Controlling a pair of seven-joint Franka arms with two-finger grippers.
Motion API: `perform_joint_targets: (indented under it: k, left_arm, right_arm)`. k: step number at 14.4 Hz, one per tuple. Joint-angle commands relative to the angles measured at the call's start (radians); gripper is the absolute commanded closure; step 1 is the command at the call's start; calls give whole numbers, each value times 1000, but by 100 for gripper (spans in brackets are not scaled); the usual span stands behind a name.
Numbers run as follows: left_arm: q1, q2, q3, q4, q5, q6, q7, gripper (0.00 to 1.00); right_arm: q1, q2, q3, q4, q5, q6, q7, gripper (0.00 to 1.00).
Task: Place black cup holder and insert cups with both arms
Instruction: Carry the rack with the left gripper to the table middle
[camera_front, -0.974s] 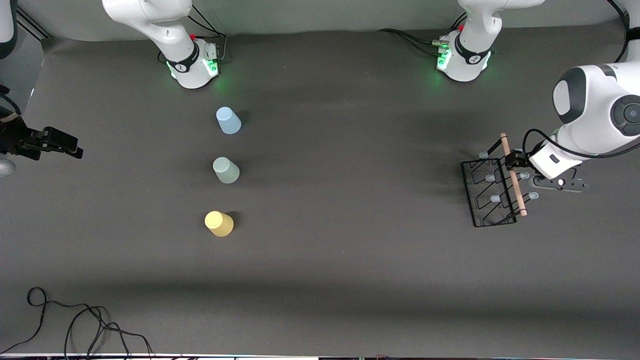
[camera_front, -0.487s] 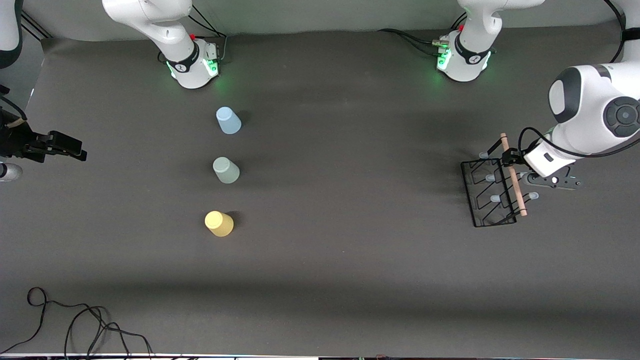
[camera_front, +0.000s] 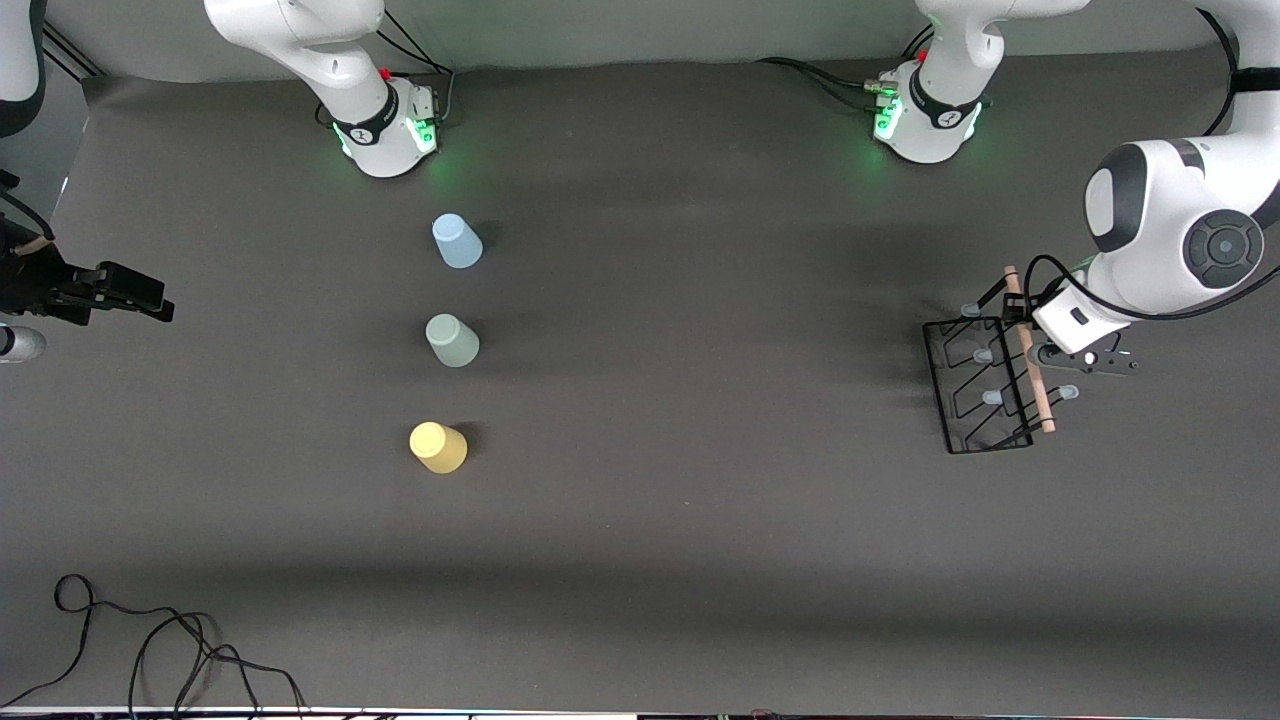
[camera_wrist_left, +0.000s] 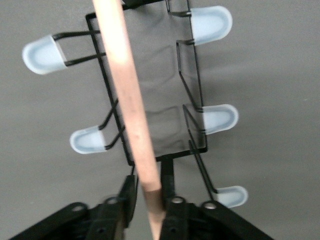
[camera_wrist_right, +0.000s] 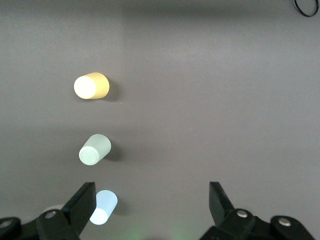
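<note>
The black cup holder (camera_front: 985, 385) stands on the table at the left arm's end, its wooden rod handle (camera_front: 1030, 360) on top. My left gripper (camera_front: 1020, 318) is at the rod's end that is farther from the front camera. In the left wrist view the left gripper (camera_wrist_left: 148, 177) is closing around the rod (camera_wrist_left: 127, 90), with pale-tipped pegs (camera_wrist_left: 44, 54) on both sides. The light blue cup (camera_front: 457, 241), pale green cup (camera_front: 452, 340) and yellow cup (camera_front: 438, 447) stand upside down in a row. My right gripper (camera_front: 135, 292) hangs open at the right arm's end; in the right wrist view it (camera_wrist_right: 151, 195) holds nothing.
The two green-lit arm bases (camera_front: 385, 130) (camera_front: 925, 125) stand at the table's edge farthest from the front camera. A loose black cable (camera_front: 150, 640) lies at the nearest corner, at the right arm's end. Dark matting covers the table.
The left gripper's fingers are closing around the wooden rod, and the left arm's wrist has shifted a little toward the holder. The right gripper drifted slightly, then held still.
</note>
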Motion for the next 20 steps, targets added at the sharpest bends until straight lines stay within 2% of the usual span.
perform_joint_targets:
  k: [1,3,5,9,12,15,17,20]
  left_arm:
    - [-12,-18,3,11,4,-32,-15,100]
    - [-13,-18,0,63,4,-90,-11,100]
    - [-21,-18,-1,158,4,-185,-1,100]
    - [-116,-20,-3,330,2,-296,-90,100]
    - [-217,-3,-9,395,-36,-285,-229,100]
    - [-333,55,-9,473,-70,-282,-398,100]
    - [-424,118,-12,528,-71,-271,-530,100]
    - [-615,251,-12,620,-70,-241,-737,100]
  right_arm:
    - [0,3,3,16,-4,-17,-1,0]
    - [0,1,3,16,-7,-17,-1,0]
    - [0,1,3,16,-7,-17,-3,0]
    - [-1,1,3,16,-7,-17,-3,0]
    - [-1,0,1,15,-7,-18,-3,0]
    - [-1,0,1,15,-8,-24,-3,0]
    - [-1,-2,1,15,-8,-24,-3,0]
    - [-1,-2,1,15,-8,-32,-3,0]
